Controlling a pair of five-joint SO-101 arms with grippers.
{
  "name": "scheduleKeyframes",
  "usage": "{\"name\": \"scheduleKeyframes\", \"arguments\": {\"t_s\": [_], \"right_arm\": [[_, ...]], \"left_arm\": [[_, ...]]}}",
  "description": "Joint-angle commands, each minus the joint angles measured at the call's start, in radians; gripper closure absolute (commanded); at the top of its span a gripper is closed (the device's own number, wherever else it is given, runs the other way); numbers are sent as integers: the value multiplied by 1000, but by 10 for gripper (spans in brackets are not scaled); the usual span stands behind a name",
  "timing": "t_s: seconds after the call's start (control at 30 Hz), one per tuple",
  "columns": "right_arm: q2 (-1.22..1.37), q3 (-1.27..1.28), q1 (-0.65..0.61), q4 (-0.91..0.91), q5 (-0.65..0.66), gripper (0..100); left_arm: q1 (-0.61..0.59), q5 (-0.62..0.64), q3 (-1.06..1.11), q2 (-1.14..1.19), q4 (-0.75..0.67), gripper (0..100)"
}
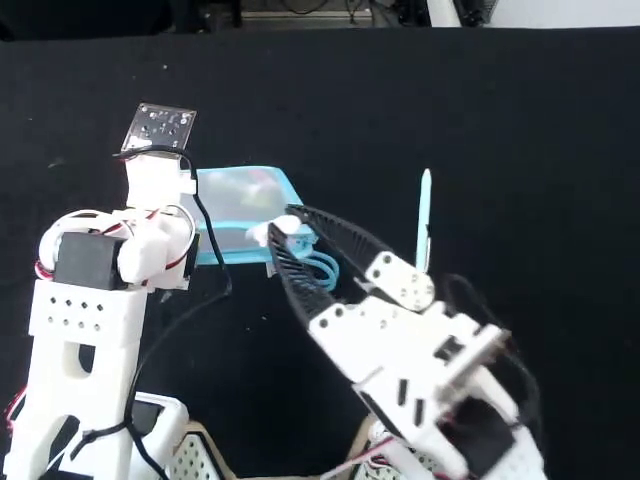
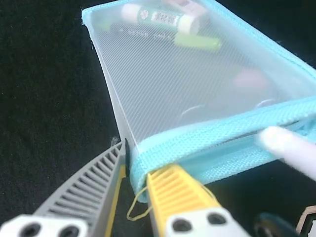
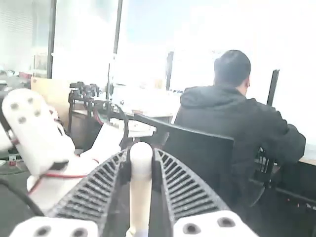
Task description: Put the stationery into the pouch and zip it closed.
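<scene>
A light-blue mesh pouch [image 1: 245, 205] lies on the black table, left of centre. Through its mesh I see a glue stick [image 2: 163, 17], a green marker [image 2: 197, 41] and a pink piece [image 2: 252, 79]. My left gripper [image 2: 133, 160] is shut on the pouch's corner at the zip edge. My right gripper [image 3: 140, 153] is shut on a white stick [image 3: 140, 182]. Seen from above, the white stick [image 1: 268, 232] is at the pouch's near edge, between the black fingers [image 1: 330, 235]. Its tip [image 2: 289, 148] lies against the blue zip band. A light-blue pen [image 1: 425, 215] lies apart, to the right.
Light-blue loops [image 1: 320, 268] lie on the cloth just in front of the pouch, under the right arm. The left arm's white body [image 1: 90, 300] and black cable [image 1: 215, 270] stand close to the pouch's left side. Both arm bases sit at the front edge.
</scene>
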Motion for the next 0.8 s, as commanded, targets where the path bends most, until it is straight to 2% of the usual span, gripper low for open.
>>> {"name": "scheduleKeyframes", "arguments": {"t_s": [0.0,0.27,0.37,0.5,0.57,0.7,0.77], "right_arm": [[-12,114,-5,-123,2,987],[-18,389,-3,-334,3,987],[-10,410,-3,-319,0,977],[-19,325,-9,-117,-6,825],[-19,231,-8,28,-6,783],[-19,-5,14,252,2,816],[-19,-124,95,322,2,848]], "left_arm": [[15,5,-5,-12,5,970],[15,2,-5,-12,5,970],[15,2,-5,-12,5,970],[15,2,-5,-12,5,970],[15,2,-5,-12,5,970],[15,0,-5,-12,5,970],[15,0,-5,-12,5,970]]}}
